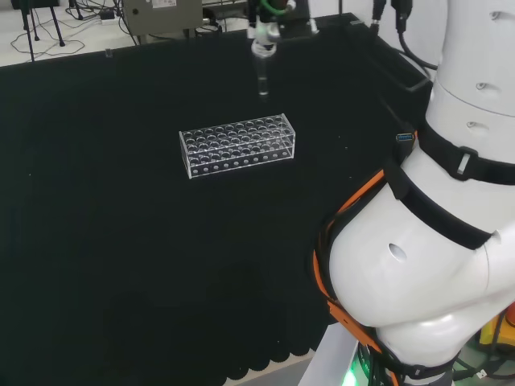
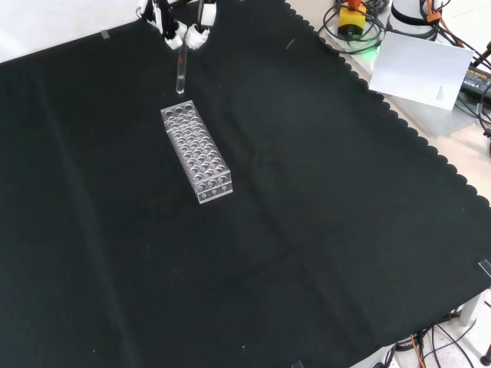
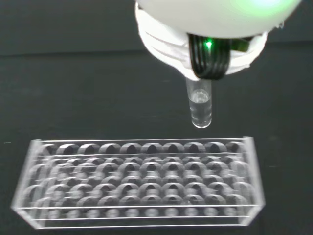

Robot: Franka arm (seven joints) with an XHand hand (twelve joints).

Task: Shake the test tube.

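1. The hand (image 2: pixel 180 31) comes in at the top of the front view with its fingertips (image 2: pixel 175 38) closed round the upper end of a clear test tube (image 2: pixel 181 75), which hangs upright in the air, clear of the cloth.
2. The tube's rounded lower end is above and just beyond one short end of a clear plastic rack (image 2: pixel 196 152); tube and rack are apart. In the wrist view the tube (image 3: pixel 200 108) hangs past the rack (image 3: pixel 139 183), whose holes look empty.
3. In the head view the tube (image 1: pixel 262 76) is above the far long side of the rack (image 1: pixel 237 145), nearer its right end.
4. The arm's big white links (image 1: pixel 434 265) stand at the right of the head view, with black straps and an orange cable across them; they cover that part of the bench.
5. The bench wears a black cloth (image 2: pixel 307 230) with a scalloped edge. Beyond it in the front view lie a white sheet of paper (image 2: pixel 420 70) and loose cables (image 2: pixel 349 23).
6. The hand's palm is cut off by the frame edge in both wide views, and in the wrist view a blurred white part (image 3: pixel 205 29) hides the tube's top.
7. The tube may hold a little clear liquid, though that is hard to tell.
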